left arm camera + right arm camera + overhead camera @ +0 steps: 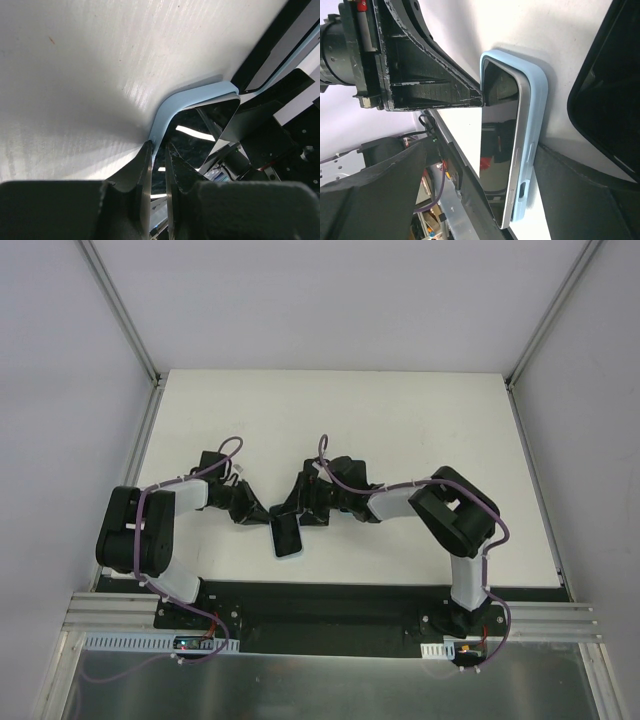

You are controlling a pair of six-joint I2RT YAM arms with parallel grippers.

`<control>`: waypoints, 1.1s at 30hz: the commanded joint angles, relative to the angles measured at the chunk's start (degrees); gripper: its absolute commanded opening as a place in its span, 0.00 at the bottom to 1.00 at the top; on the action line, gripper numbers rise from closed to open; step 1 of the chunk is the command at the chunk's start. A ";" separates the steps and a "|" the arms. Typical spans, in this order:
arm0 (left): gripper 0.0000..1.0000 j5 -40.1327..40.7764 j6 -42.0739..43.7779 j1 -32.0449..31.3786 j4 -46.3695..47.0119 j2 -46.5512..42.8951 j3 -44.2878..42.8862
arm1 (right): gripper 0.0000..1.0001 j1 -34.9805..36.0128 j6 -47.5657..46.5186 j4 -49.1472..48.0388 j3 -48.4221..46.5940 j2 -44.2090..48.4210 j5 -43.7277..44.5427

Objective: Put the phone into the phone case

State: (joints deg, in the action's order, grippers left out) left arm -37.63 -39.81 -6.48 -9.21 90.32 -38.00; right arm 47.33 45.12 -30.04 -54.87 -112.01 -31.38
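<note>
**A:** Where is the phone?

**B:** The phone [497, 150] lies in the light-blue phone case [532, 125], close to the near edge of the counter [400, 420] and about midway between left and right. One long silver edge stands above the case rim, so it is not flush on that side.

**A:** And the left end effector?

**B:** The left end effector [157, 150] is narrow. Its fingers [144, 180] pinch the case rim at the far left corner, one outside the rim and the other over the glass.

**A:** The right one?

**B:** The right end effector [300, 506] is spread wide, with a finger on either side of the phone. I cannot tell whether it touches the case.

**A:** Is there room to move?

**B:** It is tight at the phone's far end, where the two end effectors meet. Beyond them the white counter runs on far, left and right to the wall panels. The counter's near edge is just in front of the phone.
</note>
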 commanded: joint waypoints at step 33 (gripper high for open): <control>0.14 -2.89 -2.73 -2.22 3.41 -1.46 6.18 | 0.02 0.04 -7.50 -2.15 4.25 5.13 -2.99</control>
State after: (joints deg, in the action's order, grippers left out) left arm -41.58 -43.03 -7.16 -3.44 89.45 -33.50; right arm 46.37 44.07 -35.59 -47.79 -111.11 -32.93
